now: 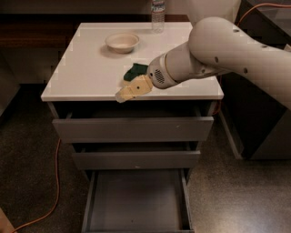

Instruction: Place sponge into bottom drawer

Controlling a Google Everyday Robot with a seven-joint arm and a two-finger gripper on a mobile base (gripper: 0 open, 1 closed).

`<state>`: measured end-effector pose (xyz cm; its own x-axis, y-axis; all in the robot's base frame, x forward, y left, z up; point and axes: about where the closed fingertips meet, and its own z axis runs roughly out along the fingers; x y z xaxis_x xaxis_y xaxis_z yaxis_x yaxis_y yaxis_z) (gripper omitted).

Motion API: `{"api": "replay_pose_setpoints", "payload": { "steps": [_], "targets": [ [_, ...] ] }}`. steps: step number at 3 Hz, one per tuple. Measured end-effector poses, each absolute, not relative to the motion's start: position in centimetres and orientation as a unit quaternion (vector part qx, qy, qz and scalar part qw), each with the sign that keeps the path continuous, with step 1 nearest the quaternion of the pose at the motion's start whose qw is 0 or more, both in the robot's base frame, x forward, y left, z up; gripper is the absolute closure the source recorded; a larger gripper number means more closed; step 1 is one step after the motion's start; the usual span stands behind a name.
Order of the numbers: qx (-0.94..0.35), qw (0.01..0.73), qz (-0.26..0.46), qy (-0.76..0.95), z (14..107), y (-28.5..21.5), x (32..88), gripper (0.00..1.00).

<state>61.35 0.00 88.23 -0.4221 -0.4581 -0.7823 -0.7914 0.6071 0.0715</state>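
Note:
The sponge (134, 71), dark green on top, lies on the white cabinet top (86, 68), partly hidden behind my arm. My gripper (123, 93), with cream-coloured fingers, hangs just in front of the sponge, over the front edge of the top. The bottom drawer (136, 200) is pulled out, showing its shallow grey tray with nothing in it.
A round cream bowl (122, 42) sits behind the sponge. A clear water bottle (157, 11) stands at the back edge. Two grey drawers (132, 129) above the bottom one stick out slightly. An orange cable (55, 182) runs on the floor at left.

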Motion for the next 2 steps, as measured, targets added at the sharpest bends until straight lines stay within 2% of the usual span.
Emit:
{"api": "replay_pose_setpoints", "payload": {
  "steps": [2],
  "targets": [
    [-0.339,0.389,0.204,0.832,85.3,-0.5,68.5,0.02]
  ]
}}
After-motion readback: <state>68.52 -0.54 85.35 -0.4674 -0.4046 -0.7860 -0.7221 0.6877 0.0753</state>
